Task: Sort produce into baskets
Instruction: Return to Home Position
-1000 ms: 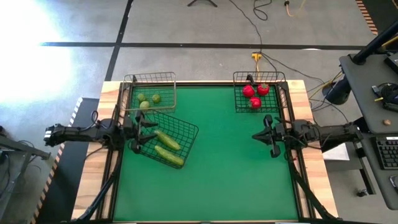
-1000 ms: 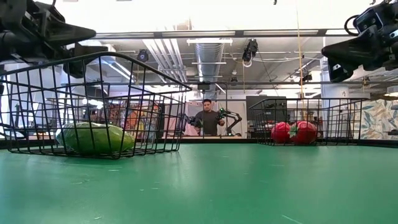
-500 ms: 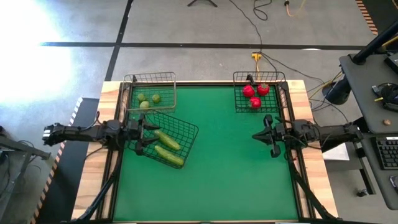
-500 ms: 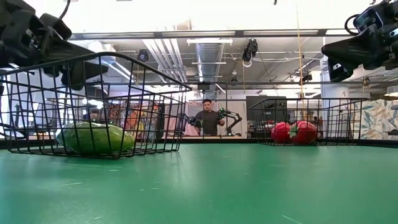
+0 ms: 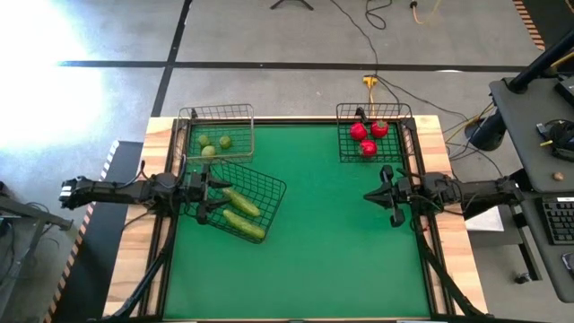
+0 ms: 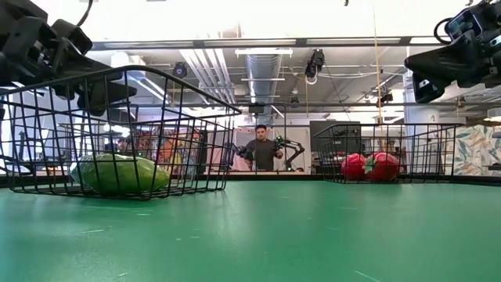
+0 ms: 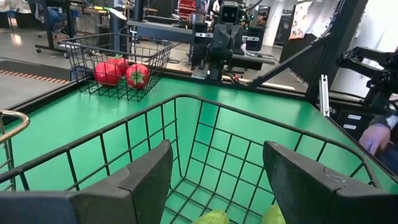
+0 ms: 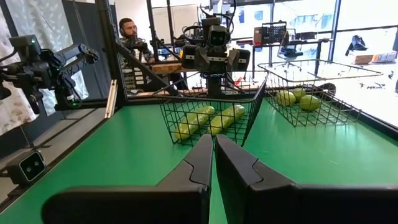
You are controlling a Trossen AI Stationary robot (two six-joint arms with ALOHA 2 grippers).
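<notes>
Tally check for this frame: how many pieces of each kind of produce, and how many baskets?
Tomatoes: 3
Cucumbers: 2
Limes: 3
Baskets: 3
Total: 8 pieces of produce, 3 baskets, 11 things.

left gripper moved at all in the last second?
Yes, slightly. In the low view the left gripper has come down a little, by the black cucumber basket, which stays put. Its fingers are open.

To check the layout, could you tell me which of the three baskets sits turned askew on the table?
The black cucumber basket: it sits diagonal, while the tan lime basket and black tomato basket sit square.
</notes>
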